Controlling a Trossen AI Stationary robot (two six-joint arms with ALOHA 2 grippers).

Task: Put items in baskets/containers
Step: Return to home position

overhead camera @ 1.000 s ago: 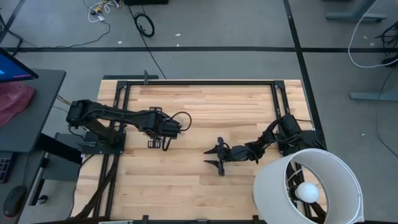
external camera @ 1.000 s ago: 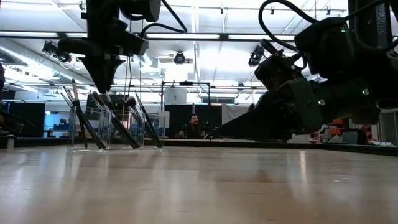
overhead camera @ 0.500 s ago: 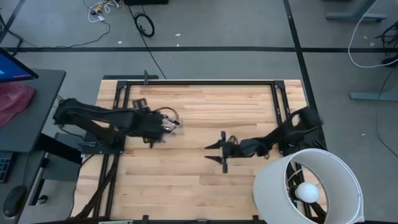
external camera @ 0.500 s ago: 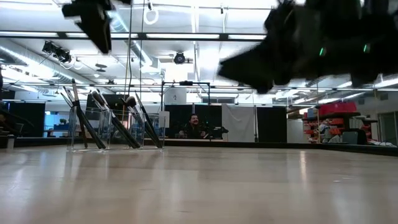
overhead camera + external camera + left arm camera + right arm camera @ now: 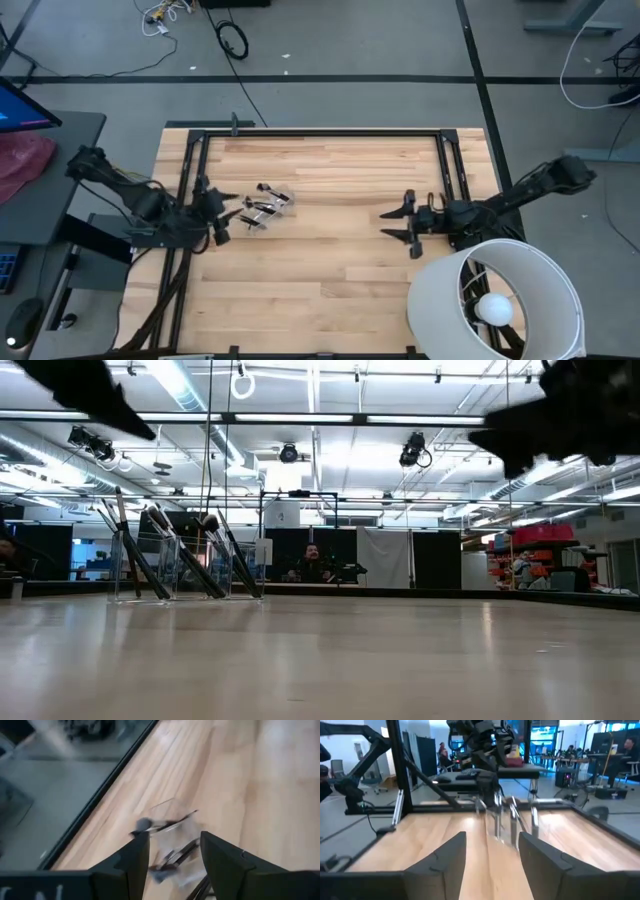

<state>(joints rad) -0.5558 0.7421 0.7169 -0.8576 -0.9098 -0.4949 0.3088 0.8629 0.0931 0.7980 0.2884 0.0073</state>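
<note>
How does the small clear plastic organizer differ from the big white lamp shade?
The small clear plastic organizer is see-through; the big white cylindrical lamp shade is opaque. The organizer is smaller than the shade. The organizer holds dark-handled makeup brushes; the shade surrounds a round white bulb. The organizer stands toward the wooden table's left side, the shade at its right corner. Both are open-topped.

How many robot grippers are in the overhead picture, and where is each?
2. The left gripper is at the left edge of the table, beside the clear organizer. The right gripper is over the table's right part, near the white lamp shade. None seems hidden.
</note>
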